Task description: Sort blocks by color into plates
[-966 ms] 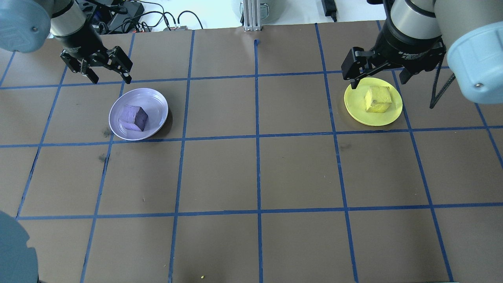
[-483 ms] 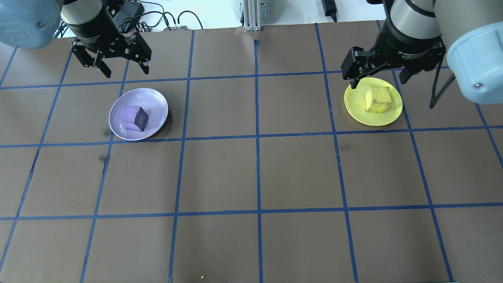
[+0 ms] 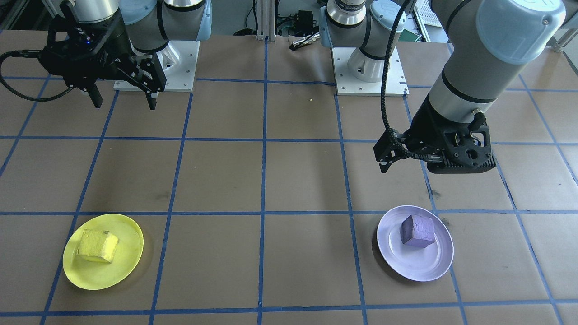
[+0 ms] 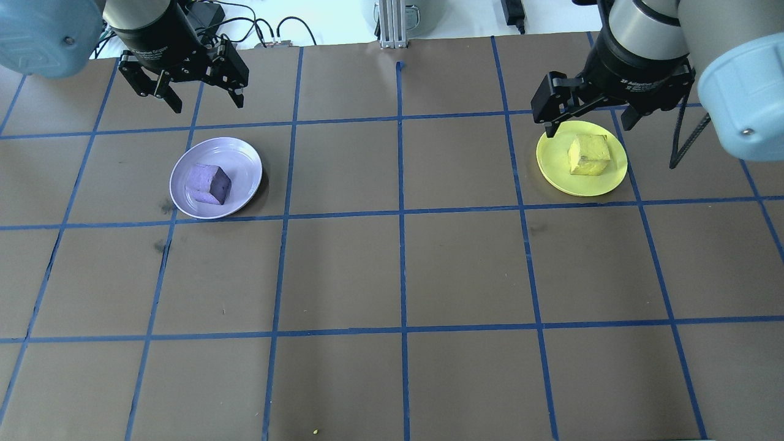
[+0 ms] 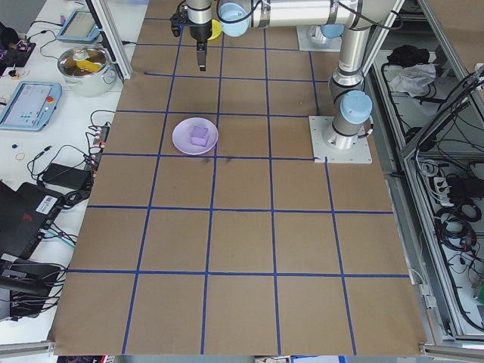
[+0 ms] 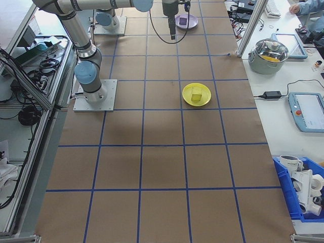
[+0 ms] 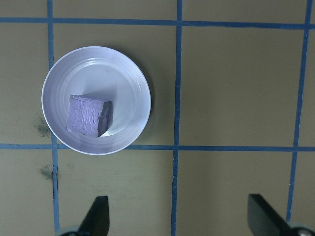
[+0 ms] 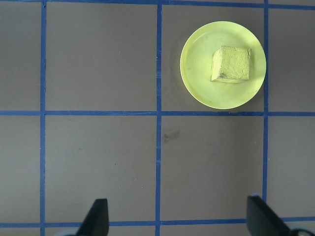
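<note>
We've got the purple block (image 4: 208, 183) sitting in the lavender plate (image 4: 245, 160) and the yellow block (image 4: 588, 155) in the yellow plate (image 4: 554, 168). Our left gripper (image 4: 205, 96) and right gripper (image 4: 585, 122) both hang above the table (image 4: 392, 269), fingers spread wide, holding nothing
</note>
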### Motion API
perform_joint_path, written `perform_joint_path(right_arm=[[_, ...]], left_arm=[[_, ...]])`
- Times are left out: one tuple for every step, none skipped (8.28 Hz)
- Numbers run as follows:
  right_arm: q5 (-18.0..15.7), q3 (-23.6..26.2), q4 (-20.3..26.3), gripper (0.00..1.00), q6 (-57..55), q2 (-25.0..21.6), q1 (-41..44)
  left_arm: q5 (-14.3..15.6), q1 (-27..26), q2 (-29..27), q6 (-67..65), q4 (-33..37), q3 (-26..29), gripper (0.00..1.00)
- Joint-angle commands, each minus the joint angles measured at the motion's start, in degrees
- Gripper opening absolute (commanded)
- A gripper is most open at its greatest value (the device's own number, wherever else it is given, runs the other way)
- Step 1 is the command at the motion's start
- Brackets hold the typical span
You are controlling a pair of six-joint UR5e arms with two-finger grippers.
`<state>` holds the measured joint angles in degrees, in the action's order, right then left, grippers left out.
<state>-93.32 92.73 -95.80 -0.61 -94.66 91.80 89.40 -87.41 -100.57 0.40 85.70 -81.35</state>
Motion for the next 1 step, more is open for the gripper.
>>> perform_joint_path(right_arm=[[0.33, -0.1, 0.08, 1.0, 0.09, 0.0, -0.05]], left_arm=[[0.25, -0.13, 0.37, -0.05, -0.01, -0.39, 1.0]])
